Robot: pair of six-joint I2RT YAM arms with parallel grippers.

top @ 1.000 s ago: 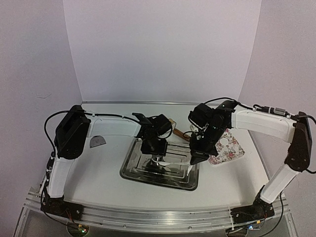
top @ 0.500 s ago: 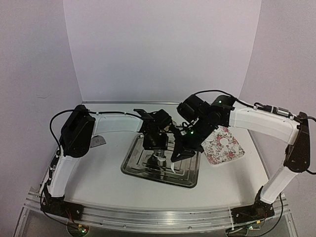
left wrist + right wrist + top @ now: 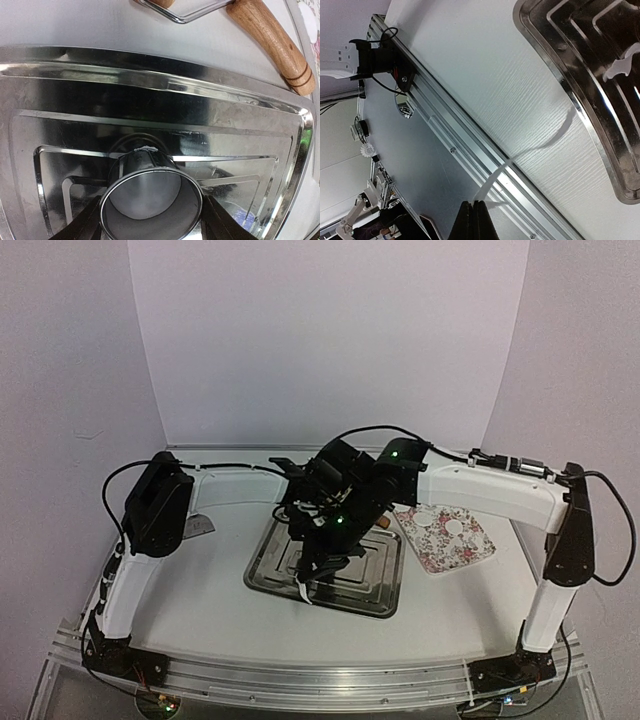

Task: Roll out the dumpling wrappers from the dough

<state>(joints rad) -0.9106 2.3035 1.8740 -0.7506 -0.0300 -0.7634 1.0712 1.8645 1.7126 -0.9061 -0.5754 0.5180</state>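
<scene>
Wrist views alone reveal the grips: right end effector (image 3: 474,206) pinches a dough strip (image 3: 502,167), left end effector (image 3: 150,225) clamps the cutter (image 3: 145,192). Overhead, dumpling wrappers (image 3: 455,526) look round, white.

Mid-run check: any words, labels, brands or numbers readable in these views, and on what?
None readable: no lettering shows on the steel tray, the ring cutter, the wooden handle, the floral plate or the dough strip.
</scene>
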